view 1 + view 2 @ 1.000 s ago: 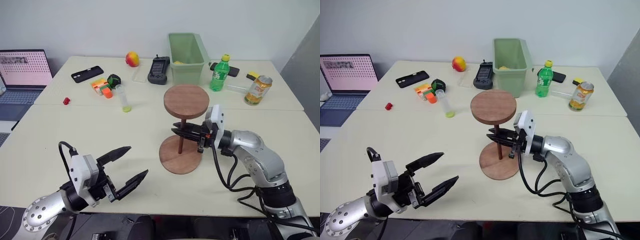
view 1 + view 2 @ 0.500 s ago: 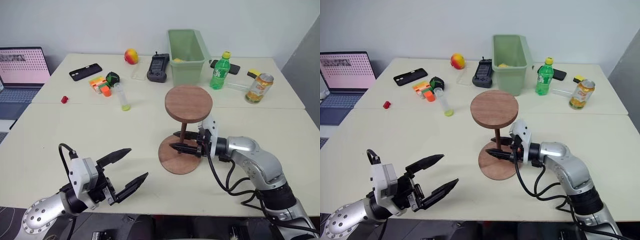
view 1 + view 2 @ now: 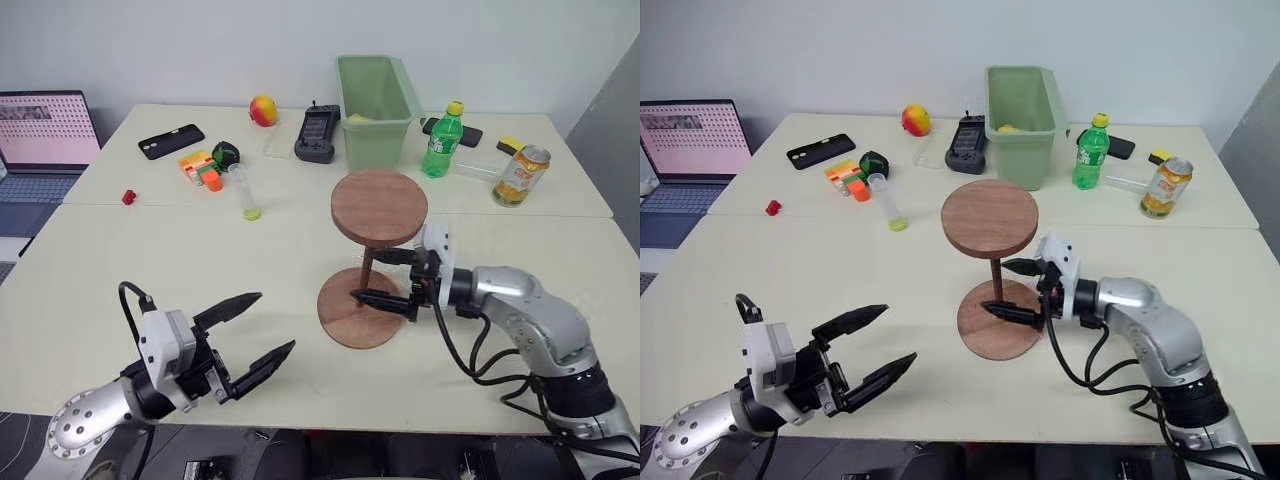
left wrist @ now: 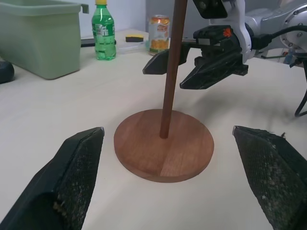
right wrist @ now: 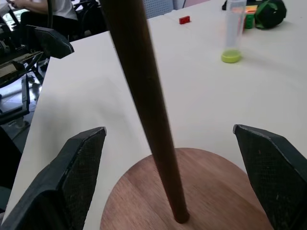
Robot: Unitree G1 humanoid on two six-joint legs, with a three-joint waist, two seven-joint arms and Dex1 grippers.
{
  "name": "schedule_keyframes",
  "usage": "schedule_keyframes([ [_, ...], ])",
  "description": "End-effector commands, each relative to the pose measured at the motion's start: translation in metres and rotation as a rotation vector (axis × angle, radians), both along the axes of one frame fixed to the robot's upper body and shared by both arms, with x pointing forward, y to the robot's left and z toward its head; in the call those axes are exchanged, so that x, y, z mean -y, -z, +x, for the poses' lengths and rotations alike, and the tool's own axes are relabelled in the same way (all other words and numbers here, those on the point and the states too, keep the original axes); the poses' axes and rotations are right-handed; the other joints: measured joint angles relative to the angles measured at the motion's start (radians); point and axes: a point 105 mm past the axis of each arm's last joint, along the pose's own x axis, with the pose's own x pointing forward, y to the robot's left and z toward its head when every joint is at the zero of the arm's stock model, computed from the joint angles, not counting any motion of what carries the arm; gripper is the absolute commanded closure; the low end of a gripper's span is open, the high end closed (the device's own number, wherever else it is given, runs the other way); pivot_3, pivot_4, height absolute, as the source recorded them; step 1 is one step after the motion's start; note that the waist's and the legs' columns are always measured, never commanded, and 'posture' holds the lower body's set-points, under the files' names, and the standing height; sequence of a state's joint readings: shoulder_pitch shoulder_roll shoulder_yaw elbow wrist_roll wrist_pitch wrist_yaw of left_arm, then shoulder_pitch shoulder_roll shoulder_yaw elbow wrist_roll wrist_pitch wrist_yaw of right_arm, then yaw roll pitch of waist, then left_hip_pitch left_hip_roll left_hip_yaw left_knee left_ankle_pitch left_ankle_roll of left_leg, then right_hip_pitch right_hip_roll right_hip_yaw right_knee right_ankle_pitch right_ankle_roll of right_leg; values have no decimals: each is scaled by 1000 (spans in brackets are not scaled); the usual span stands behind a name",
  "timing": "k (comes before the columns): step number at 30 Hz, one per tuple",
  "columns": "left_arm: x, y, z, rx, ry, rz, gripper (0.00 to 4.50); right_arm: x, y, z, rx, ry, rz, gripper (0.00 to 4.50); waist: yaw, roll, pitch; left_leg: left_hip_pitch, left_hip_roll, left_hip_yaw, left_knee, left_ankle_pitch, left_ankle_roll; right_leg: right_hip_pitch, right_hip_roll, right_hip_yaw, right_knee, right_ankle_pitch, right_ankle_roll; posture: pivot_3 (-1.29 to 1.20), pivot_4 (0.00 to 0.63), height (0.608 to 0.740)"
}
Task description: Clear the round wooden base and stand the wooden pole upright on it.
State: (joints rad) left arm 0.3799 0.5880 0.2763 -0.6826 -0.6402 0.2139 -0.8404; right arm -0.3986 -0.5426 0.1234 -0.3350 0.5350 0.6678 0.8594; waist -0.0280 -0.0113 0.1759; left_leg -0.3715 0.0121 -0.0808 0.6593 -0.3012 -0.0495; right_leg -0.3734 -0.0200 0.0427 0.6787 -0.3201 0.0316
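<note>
Pole: the wooden pole [image 3: 366,272] is a thin, smooth dark-brown rod, standing upright with its foot in the centre of the round wooden base [image 3: 357,319]; a flat reddish-brown disc [image 3: 379,207] caps its top end.
Base: a flat, plate-like disc of reddish wood with a visible grain, lying on the cream tabletop [image 3: 150,270] toward the front edge, right of the middle.
Right gripper: the right gripper [image 3: 387,277] has its two black tapered fingers spread wide on either side of the rod, not touching it.
Left gripper: the left gripper [image 3: 256,327] hovers near the front edge, well left of the base, fingers wide apart and holding nothing; its finger pads [image 4: 79,175] look rough and grainy.
Hidden: the disc on top covers the rod's upper end in the head views.
Beyond: a clear plastic tube [image 3: 245,194] with a yellow-green bottom stands farther back; a pale green bin [image 3: 376,97], green bottle [image 3: 440,141] and drink can [image 3: 520,175] sit toward the far edge.
</note>
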Motion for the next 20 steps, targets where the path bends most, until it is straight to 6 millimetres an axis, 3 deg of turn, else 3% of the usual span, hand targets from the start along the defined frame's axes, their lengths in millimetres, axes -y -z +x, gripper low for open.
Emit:
schedule_keyframes([
  [1, -2, -11, 9, 22, 28, 3, 0, 21, -18, -12, 40, 3, 0, 39, 3, 0, 1, -1, 0, -1, 0, 0, 0, 0, 0, -1, 0, 0, 0, 0, 150, 740],
  [6, -8, -27, 35, -26, 116, 57, 0, 54, -24, -31, 33, 2, -61, 39, 5, -2, 6, -2, 0, -2, 1, 0, 0, -1, 0, -2, 1, 0, 0, 0, 150, 740],
  [11, -18, -48, 68, -129, 142, 184, 0, 92, -42, -35, 6, 44, -73, 39, 1, -4, 10, -3, -2, -1, 2, 0, 0, -1, 3, -5, 1, 0, 0, 0, 150, 740],
  [14, -18, -66, 81, -107, 145, 211, 0, 97, -51, -41, -16, 46, -50, 39, -5, -4, 11, -3, -2, 1, 2, 0, 0, -2, 3, -4, 1, 0, 1, 0, 150, 740],
  [20, -17, -74, 106, -96, 106, 255, 0, 94, -47, -43, 15, 71, -55, 39, -4, -5, 11, -9, -1, 0, 3, 0, 0, -8, 3, -3, 2, 0, 1, 0, 150, 740],
])
